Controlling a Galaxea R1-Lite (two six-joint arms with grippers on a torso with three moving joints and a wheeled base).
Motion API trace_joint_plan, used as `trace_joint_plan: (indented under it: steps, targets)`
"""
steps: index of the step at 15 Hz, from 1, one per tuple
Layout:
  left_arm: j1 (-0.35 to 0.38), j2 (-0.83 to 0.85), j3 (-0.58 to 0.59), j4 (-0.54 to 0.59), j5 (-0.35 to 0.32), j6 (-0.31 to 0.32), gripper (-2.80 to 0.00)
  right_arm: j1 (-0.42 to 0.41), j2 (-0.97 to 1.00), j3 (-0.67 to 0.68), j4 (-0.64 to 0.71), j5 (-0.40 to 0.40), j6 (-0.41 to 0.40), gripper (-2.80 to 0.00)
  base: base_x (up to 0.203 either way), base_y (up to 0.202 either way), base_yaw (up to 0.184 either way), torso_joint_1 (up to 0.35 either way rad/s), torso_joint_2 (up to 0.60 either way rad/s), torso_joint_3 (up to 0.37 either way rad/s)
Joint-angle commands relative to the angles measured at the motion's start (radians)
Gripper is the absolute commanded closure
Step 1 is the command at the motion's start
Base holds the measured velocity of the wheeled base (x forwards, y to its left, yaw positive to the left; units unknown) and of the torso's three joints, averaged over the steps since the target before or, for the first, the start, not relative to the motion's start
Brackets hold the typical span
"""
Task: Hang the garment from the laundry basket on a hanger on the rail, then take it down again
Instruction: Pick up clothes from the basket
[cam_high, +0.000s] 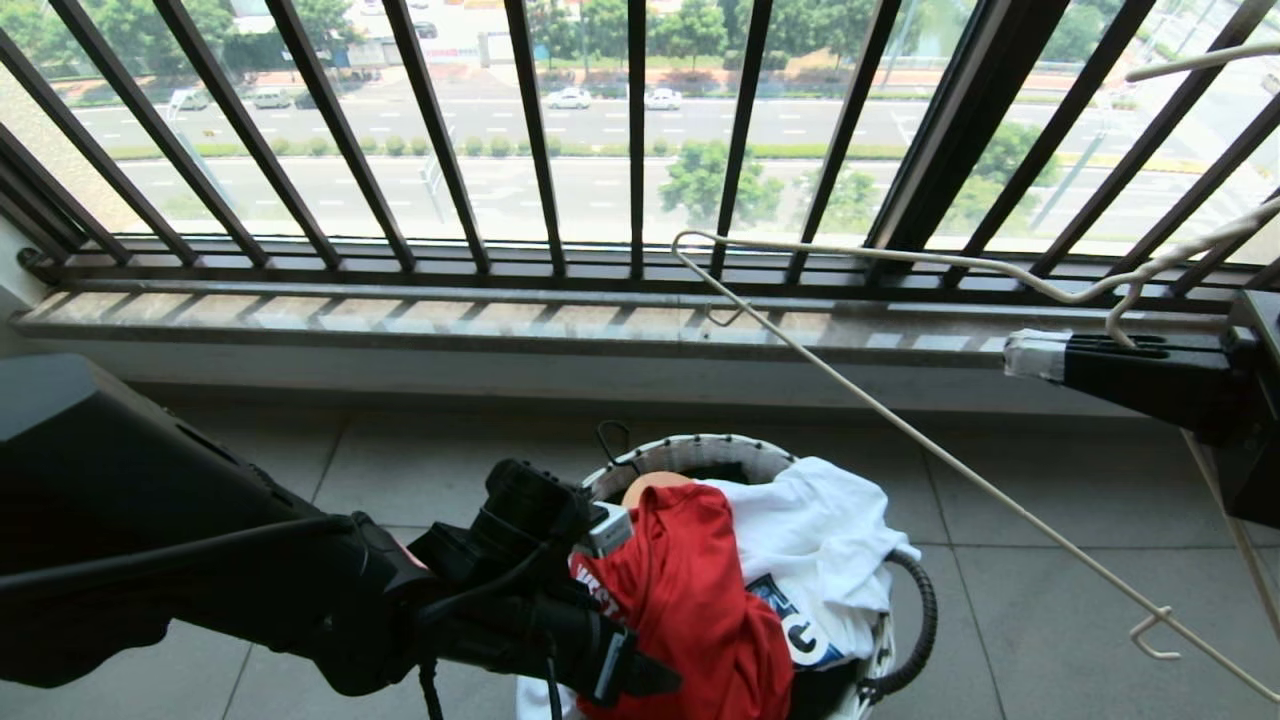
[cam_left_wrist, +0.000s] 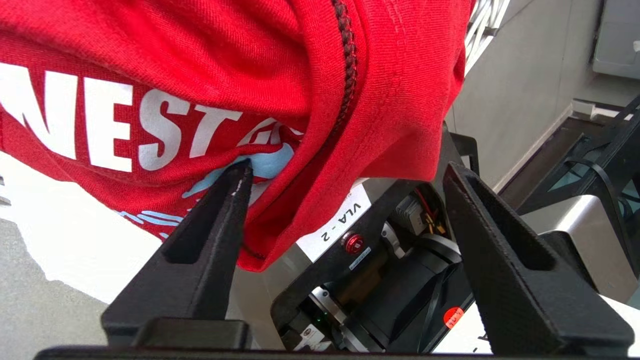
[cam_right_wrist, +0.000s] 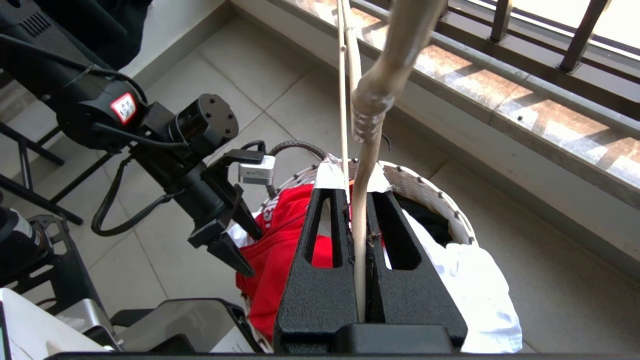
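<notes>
My left gripper (cam_high: 640, 690) is reaching low beside the laundry basket (cam_high: 700, 452), jaws standing wide apart, one fingertip (cam_left_wrist: 240, 172) touching the red garment (cam_high: 700, 590) that is draping over the basket's near rim. White letters are reading "NEST". My right gripper (cam_right_wrist: 357, 205) is pinching the hanger (cam_high: 900, 425), whose long bar is slanting down toward my right.

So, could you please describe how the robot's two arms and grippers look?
Both arms are matt black. The left arm carries looped black cables, a small red-and-white sticker and a grey camera block at the wrist. The left gripper has long tapering black fingers with slotted cut-outs. The right gripper has matching slotted fingers, with white tape round their tips.
</notes>
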Motion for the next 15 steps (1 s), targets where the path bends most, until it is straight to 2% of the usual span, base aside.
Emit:
trace_joint_plan:
  steps: [1,6,8,12,14,15]
  targets:
    - [0.0,0.001,-0.001,-0.004,-0.003,-0.002,0.0,0.001,-0.003,-0.001,0.0,0.003,-0.001,0.0,0.0,0.0,0.0,0.0,0.0,0.0]
    - [0.002,0.02,-0.002,-0.013,-0.002,-0.002,0.0,0.001,-0.003,0.0,0.0,0.003,-0.001,0.0,0.0,0.0,0.0,0.0,0.0,0.0]
    - [0.003,0.018,0.009,-0.066,0.004,-0.003,0.0,0.001,-0.001,0.0,-0.001,0.003,-0.001,0.0,0.0,0.0,0.0,0.0,0.0,0.0]
    - [0.001,-0.075,0.033,-0.076,0.005,-0.008,0.0,0.001,0.008,-0.001,-0.002,0.002,-0.001,0.0,0.0,0.0,0.0,0.0,0.0,0.0]
    - [0.002,-0.14,0.035,-0.069,0.041,-0.029,0.0,0.001,0.013,-0.001,-0.002,0.002,-0.001,0.0,0.0,0.0,0.0,0.0,0.0,0.0]
    - [0.002,-0.175,0.033,-0.064,0.09,-0.05,0.0,0.001,0.013,-0.003,-0.002,0.002,0.0,0.0,0.0,0.0,0.0,0.0,0.0,0.0]
